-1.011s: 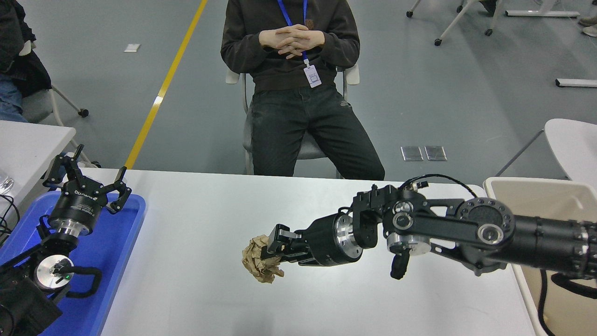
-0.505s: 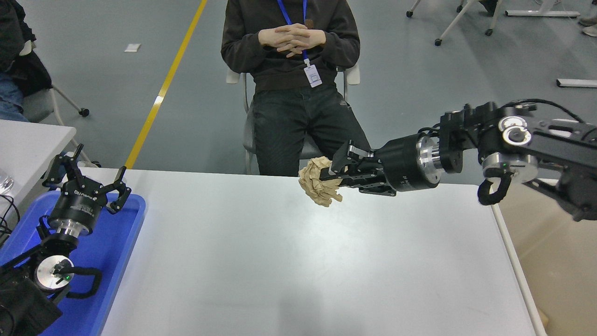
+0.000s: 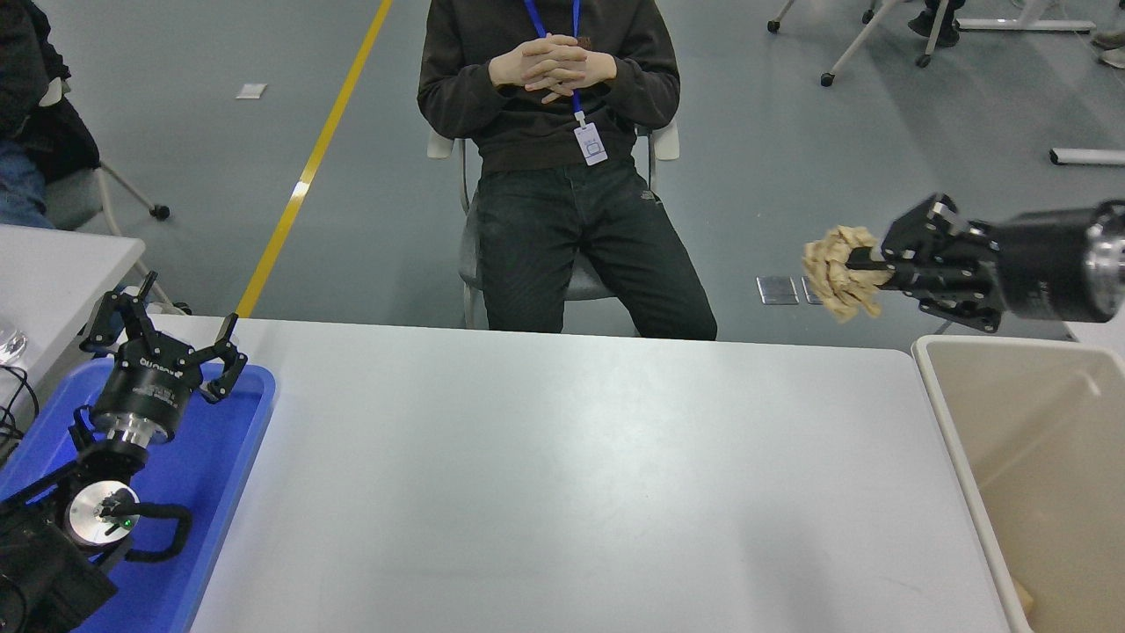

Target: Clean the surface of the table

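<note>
Your right gripper, pinching the crumpled brown paper, hangs above the table's far right corner, beside the beige bin, so the bin's opening lies below and to the right.

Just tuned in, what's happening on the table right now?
The right gripper is shut on a crumpled brown paper ball, held in the air near the table's far right corner, beside the beige bin rather than over its opening. The table surface has nothing loose on it. The left gripper sits parked and open over the blue tray. A person sits at the far side, hands clasped.
</note>
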